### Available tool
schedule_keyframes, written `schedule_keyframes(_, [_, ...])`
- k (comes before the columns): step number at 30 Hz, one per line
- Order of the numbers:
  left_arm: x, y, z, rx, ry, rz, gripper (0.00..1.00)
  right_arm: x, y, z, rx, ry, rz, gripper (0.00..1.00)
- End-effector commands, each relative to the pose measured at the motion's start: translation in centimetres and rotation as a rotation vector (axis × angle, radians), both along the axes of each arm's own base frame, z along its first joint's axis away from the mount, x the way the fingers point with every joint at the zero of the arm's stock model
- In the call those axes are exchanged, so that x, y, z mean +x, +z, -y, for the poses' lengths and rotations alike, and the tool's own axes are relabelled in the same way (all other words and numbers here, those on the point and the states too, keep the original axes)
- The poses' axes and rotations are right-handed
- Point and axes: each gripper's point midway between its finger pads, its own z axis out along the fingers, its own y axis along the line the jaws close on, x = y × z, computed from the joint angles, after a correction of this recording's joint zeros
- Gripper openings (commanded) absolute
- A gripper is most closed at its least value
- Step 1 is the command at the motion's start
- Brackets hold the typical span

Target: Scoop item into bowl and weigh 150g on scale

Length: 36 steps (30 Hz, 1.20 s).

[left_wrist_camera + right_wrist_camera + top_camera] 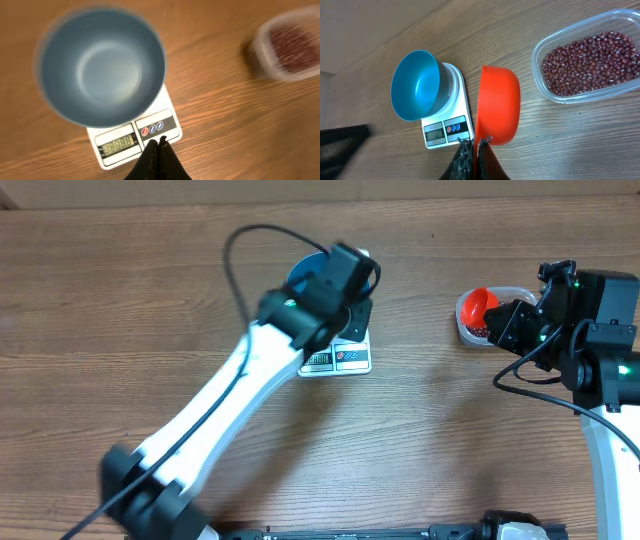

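Red-brown beans (590, 62) lie in a clear plastic tub (536, 65) at the right side of a wooden table (120, 280). Well to its left, an empty blue bowl (100, 65) stands on a small white scale (135, 139) whose display is lit but too blurred to read. The left fingers (159, 147) are pressed together, holding nothing, well above the scale's button edge, not touching it. The right fingers (473, 147) are clamped on an orange scoop (497, 105), tipped on its side above the table, beside the tub.
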Motion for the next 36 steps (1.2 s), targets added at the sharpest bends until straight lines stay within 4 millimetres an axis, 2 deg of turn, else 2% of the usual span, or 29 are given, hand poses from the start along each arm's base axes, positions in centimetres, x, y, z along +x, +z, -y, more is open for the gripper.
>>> schedule_keyframes(1, [-0.2,3.1,-2.2,0.005,-0.010,0.056,0.05,0.3,0.8,0.2,-0.012,0.000,0.028,0.04])
schedule_keyframes(3, [-0.4,3.8,-3.9,0.014,0.001,0.056,0.04,0.3,0.8,0.2,-0.013,0.001,0.031,0.04])
schedule_keyframes(6, [-0.6,4.2,-5.4,0.017,-0.048,0.044,0.04,0.5,0.9,0.2,-0.014,0.001,0.038,0.04])
schedule_keyframes(10, [-1.3,3.7,-6.1,-0.011,-0.176,-0.006,0.04,0.6,1.0,0.2,-0.014,0.000,0.044,0.04])
schedule_keyframes(15, [-1.3,3.3,-7.4,-0.028,-0.192,-0.033,0.05,0.6,1.0,0.3,-0.018,-0.003,0.044,0.04])
schedule_keyframes(21, [-1.7,3.2,-7.9,-0.032,-0.173,-0.025,0.05,0.6,1.0,0.3,-0.020,-0.005,0.043,0.04])
schedule_keyframes(26, [-2.3,1.5,-8.4,-0.104,-0.149,0.001,0.04,0.6,1.0,0.3,-0.020,-0.005,0.042,0.04])
schedule_keyframes(30, [-3.5,0.2,-7.7,-0.154,-0.267,0.039,0.04,0.6,1.0,0.3,-0.019,-0.005,0.042,0.04])
schedule_keyframes(36, [-3.7,-3.4,-9.3,-0.043,-0.299,0.011,0.04,0.6,1.0,0.3,-0.019,-0.005,0.042,0.04])
